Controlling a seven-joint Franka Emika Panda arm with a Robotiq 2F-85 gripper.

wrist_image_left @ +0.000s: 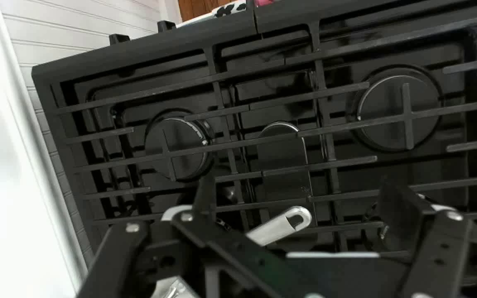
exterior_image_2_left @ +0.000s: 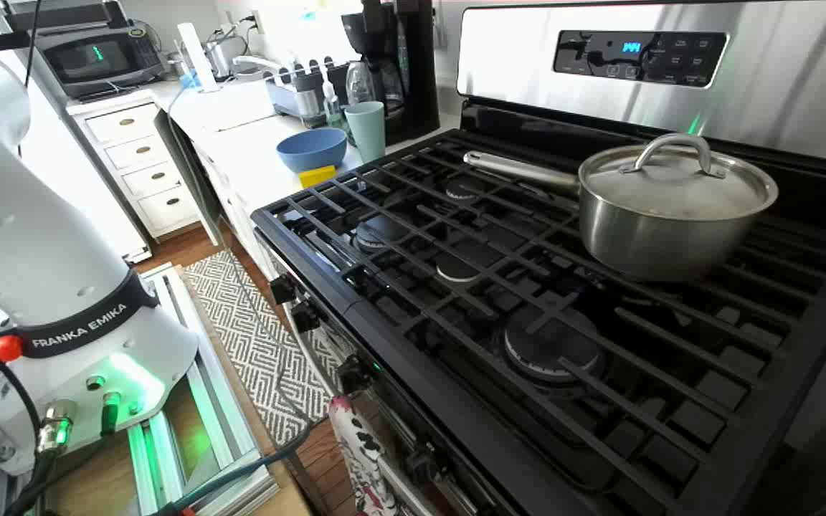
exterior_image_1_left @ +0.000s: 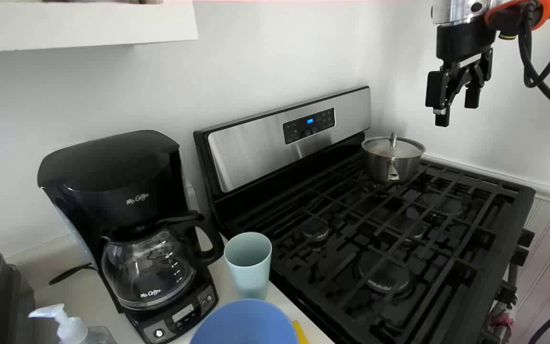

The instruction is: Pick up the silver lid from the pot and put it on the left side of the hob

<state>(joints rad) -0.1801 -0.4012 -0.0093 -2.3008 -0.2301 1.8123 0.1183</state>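
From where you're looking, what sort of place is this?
Most likely a home kitchen: I see a gas hob, a pot on it, and a coffee maker nearby.

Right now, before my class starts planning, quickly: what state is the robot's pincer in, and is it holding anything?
Pincer: open, holding nothing; the silver lid sits on the steel saucepan.
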